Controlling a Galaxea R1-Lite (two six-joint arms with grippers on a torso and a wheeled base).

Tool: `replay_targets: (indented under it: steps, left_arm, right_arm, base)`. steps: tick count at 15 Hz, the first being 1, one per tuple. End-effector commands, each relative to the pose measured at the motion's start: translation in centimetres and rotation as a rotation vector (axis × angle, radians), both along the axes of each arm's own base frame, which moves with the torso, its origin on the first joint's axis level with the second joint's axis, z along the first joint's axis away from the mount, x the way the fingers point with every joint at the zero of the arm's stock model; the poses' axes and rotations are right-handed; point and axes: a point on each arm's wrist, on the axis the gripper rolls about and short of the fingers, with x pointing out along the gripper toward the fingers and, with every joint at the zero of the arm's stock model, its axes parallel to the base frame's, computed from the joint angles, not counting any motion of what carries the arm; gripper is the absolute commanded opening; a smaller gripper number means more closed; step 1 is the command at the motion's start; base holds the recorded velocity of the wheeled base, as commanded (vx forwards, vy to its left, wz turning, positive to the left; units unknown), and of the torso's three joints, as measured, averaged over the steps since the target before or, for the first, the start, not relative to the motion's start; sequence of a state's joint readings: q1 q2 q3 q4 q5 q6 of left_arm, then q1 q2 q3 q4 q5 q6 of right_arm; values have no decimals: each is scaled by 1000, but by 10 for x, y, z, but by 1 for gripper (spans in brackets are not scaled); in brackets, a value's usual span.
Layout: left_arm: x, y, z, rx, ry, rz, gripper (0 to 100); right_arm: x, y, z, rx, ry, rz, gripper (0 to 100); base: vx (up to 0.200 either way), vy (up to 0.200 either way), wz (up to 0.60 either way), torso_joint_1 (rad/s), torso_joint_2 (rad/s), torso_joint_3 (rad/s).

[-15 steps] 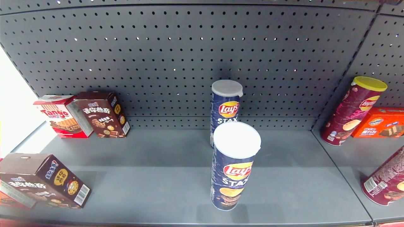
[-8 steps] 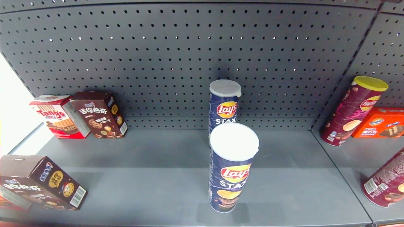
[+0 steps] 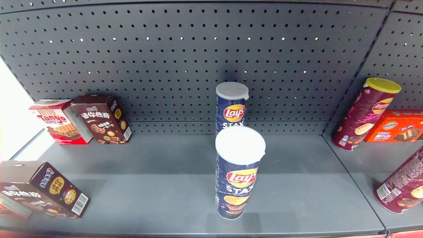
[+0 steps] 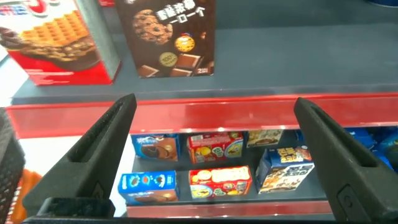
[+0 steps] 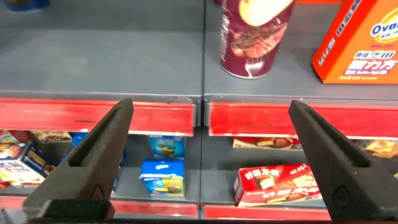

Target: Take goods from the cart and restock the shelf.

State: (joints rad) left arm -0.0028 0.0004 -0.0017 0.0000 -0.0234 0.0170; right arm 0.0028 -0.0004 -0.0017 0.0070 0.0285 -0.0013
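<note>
Two dark blue chip cans stand upright on the grey shelf (image 3: 158, 185), one near the front (image 3: 238, 175) and one behind it by the pegboard (image 3: 230, 107). My left gripper (image 4: 214, 155) is open and holds nothing. It hangs in front of the shelf's red front edge (image 4: 211, 115), below a brown cookie box (image 4: 171, 34) and a red wafer box (image 4: 56, 43). My right gripper (image 5: 208, 155) is open and holds nothing too, in front of the red edge (image 5: 267, 118) under a maroon chip can (image 5: 252, 37) and an orange box (image 5: 364, 40).
Brown cookie boxes (image 3: 99, 119) (image 3: 39, 190) and a red wafer box (image 3: 59, 120) sit at the shelf's left. On the right bay are maroon cans (image 3: 365, 114) (image 3: 401, 185) and an orange box (image 3: 393, 127). A lower shelf holds small boxed goods (image 4: 214, 180) (image 5: 161, 174).
The whole head picture has shifted slightly left and up, so the camera moved. The cans and boxes keep their places on the shelf.
</note>
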Motion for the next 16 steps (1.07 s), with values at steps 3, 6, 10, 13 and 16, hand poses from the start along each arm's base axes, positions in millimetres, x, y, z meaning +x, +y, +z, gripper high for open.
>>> replay_targets:
  steps: [3, 6, 10, 13, 16]
  left_arm:
    - [0, 0, 0, 1, 1, 0, 100]
    - [0, 0, 0, 0, 0, 0, 100]
    - [0, 0, 0, 1, 1, -1, 100]
    - [0, 0, 0, 0, 1, 0, 100]
    - [0, 0, 0, 0, 1, 0, 100]
  right_arm:
    - [0, 0, 0, 0, 0, 1, 100]
    - [0, 0, 0, 0, 0, 1, 100]
    - [0, 0, 0, 0, 0, 1, 100]
    - [0, 0, 0, 0, 0, 1, 100]
    - [0, 0, 0, 0, 0, 1, 100]
  base:
    - [0, 0, 0, 0, 0, 0]
    - [-133, 0, 0, 6, 0, 2]
    - [-50, 0, 0, 4, 3, -1]
    - [-67, 0, 0, 2, 1, 1]
    - [0, 0, 0, 0, 0, 0]
